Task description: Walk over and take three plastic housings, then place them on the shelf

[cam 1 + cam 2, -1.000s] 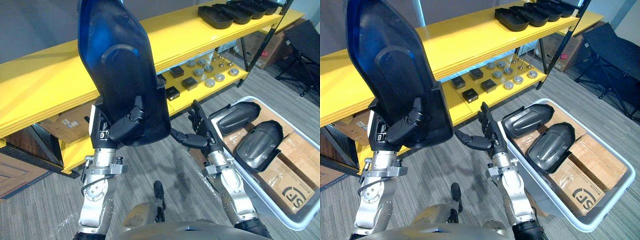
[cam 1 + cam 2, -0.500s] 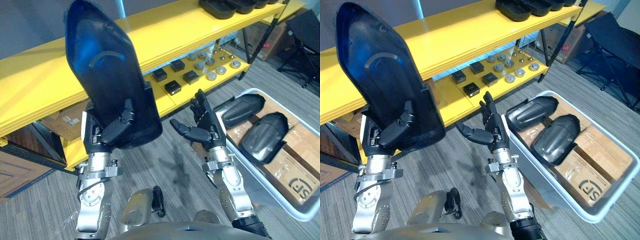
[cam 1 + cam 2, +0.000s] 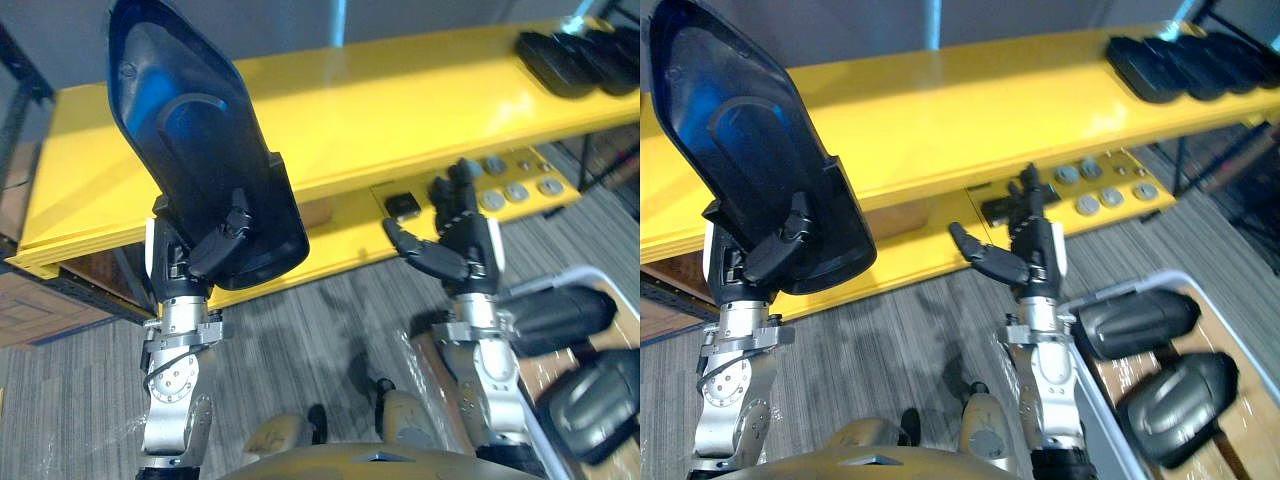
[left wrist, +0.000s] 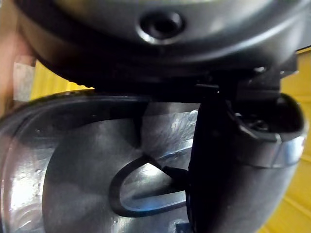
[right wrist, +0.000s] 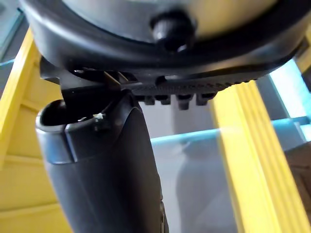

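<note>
A large dark plastic housing (image 3: 200, 140) stands upright, hollow side towards me, in front of the yellow shelf's top board (image 3: 400, 100). My left hand (image 3: 205, 255) is shut on its lower end, the thumb (image 4: 228, 170) lying across the housing's inner face (image 4: 73, 184). To its right my right hand (image 3: 455, 245) hangs open and holds nothing, level with the lower shelf; its thumb (image 5: 107, 170) shows straight. Several more housings (image 3: 580, 55) lie on the top board at the far right. Two others (image 3: 1135, 320) rest in a white bin (image 3: 1160, 280) at the lower right.
The lower yellow shelf carries round metal parts (image 3: 515, 190) and a small black box (image 3: 402, 205). Cardboard boxes (image 3: 1230, 440) lie under the housings in the bin. Grey floor runs between me and the shelf.
The camera has swung left and closer to the shelf, so the bin now sits at the lower right corner. The left hand still holds the housing upright. The right hand stays open, a little higher.
</note>
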You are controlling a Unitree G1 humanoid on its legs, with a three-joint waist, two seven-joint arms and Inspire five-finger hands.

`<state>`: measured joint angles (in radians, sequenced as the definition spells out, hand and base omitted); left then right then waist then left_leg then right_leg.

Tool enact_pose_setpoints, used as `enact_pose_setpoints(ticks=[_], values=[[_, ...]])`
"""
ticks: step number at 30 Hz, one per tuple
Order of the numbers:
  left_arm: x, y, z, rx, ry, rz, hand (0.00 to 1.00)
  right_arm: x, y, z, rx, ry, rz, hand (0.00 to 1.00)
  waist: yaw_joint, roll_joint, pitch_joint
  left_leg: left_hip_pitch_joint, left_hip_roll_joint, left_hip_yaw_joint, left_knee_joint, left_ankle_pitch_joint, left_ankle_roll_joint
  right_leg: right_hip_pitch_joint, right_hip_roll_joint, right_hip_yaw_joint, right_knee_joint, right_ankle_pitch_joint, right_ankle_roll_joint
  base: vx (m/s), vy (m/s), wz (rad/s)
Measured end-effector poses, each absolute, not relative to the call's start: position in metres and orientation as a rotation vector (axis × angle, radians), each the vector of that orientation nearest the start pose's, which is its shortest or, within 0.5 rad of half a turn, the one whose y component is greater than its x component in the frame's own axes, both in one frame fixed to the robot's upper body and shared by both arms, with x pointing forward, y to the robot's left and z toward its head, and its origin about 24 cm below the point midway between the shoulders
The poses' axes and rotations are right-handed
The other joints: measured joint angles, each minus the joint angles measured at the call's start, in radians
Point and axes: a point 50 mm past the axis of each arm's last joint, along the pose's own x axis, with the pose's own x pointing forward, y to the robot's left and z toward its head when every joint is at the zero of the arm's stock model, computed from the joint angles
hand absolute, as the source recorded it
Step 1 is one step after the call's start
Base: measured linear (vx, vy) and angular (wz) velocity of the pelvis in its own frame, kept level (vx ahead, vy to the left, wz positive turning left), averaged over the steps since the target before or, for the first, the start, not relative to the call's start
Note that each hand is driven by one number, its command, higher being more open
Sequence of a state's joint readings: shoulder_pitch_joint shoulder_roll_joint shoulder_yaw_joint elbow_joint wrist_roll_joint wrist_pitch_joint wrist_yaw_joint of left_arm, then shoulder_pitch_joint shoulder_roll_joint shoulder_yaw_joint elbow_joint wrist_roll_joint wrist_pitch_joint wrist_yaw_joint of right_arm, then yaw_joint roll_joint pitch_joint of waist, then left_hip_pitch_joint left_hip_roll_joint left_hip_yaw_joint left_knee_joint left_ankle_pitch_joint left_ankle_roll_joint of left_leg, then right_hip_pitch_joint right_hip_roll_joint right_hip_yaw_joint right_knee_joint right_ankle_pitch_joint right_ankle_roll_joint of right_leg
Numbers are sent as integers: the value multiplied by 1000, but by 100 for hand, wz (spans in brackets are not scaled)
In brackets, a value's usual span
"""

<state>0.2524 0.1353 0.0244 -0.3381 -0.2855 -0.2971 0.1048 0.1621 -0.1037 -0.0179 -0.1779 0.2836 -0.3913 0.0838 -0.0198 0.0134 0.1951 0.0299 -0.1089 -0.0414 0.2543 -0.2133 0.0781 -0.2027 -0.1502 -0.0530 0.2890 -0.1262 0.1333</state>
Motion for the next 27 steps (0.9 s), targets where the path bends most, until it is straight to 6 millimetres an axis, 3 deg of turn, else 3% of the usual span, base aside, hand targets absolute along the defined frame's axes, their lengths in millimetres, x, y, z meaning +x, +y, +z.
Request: enact_pose_setpoints(ticks=[1, 2, 3, 4, 6, 8, 19, 21, 23, 24, 25, 26, 27], values=[[194, 197, 94, -147, -381, 175, 0, 213, -182, 89, 127, -437, 25, 100, 4, -8, -16, 13, 2, 0, 2, -14, -25, 19, 4, -20, -61, 91, -28, 225, -156, 49], [193, 198, 93, -143, -377, 180, 0, 214, -182, 90, 122, -441, 35, 100, 6, -13, -24, 17, 4, 4, 3, -22, -36, 30, 10, -34, -89, 143, -41, 272, -217, 59], [191, 200, 88, -152, -361, 194, 0, 215, -182, 92, 106, -445, 53, 100, 8, 0, -44, 17, 29, 27, 9, -41, -67, 57, 25, -66, -134, 190, -46, 252, -189, 53], [190, 199, 85, -179, -350, 194, 0, 217, -184, 94, 109, -452, 62, 100, 15, 18, -53, 5, 66, 79, 22, -48, -84, 90, 47, -104, -193, 215, -75, 252, -189, 56], [192, 196, 86, -192, -359, 157, 0, 217, -188, 95, 104, -455, 36, 100, 4, 25, -55, -20, 119, 211, 49, -64, -118, 137, 54, -172, -250, 217, -81, 147, -108, 89], [195, 186, 87, -206, -366, 85, 0, 215, -197, 93, 100, -441, -22, 100, -14, 34, -55, 4, 172, 322, -10, -34, -121, 161, 61, -225, -256, 211, -89, 115, -155, 89], [197, 169, 86, -224, -355, -16, 0, 207, -197, 85, 90, -424, -173, 100, -18, 53, -58, 34, 152, 354, -57, -19, -106, 202, 66, -205, -353, 244, -78, -24, -7, -5], [197, 164, 85, -223, -345, -44, 0, 207, -198, 84, 93, -423, -194, 100, -24, 55, -57, 36, 163, 375, -28, -19, -106, 198, 74, -183, -348, 235, -90, -60, -57, -34], [197, 164, 83, -197, -325, -46, 0, 206, -198, 83, 105, -415, -184, 100, -25, 48, -50, -8, 193, 414, 131, -19, -106, 193, 71, -143, -310, 211, -107, -71, -83, -54], [197, 165, 82, -196, -317, -32, 0, 204, -198, 81, 124, -408, -171, 100, -28, 55, -41, -71, 247, 432, 333, -9, -90, 195, 79, -125, -280, 190, -112, -72, -113, -67], [197, 166, 82, -198, -317, -14, 0, 200, -199, 78, 143, -394, -163, 100, -37, 72, -25, -137, 315, 432, 530, 40, -12, 217, 103, -106, -267, 177, -125, -53, -102, -72], [197, 167, 82, -200, -315, -5, 0, 197, -200, 75, 148, -381, -162, 100, -39, 78, -15, -159, 343, 432, 601, 82, 21, 233, 114, -98, -271, 172, -132, -26, -105, -81], [198, 168, 80, -202, -307, 9, 0, 191, -201, 69, 145, -349, -168, 100, -39, 81, -8, -180, 375, 433, 678, 177, 45, 263, 123, -84, -292, 162, -148, 73, -90, -96]])
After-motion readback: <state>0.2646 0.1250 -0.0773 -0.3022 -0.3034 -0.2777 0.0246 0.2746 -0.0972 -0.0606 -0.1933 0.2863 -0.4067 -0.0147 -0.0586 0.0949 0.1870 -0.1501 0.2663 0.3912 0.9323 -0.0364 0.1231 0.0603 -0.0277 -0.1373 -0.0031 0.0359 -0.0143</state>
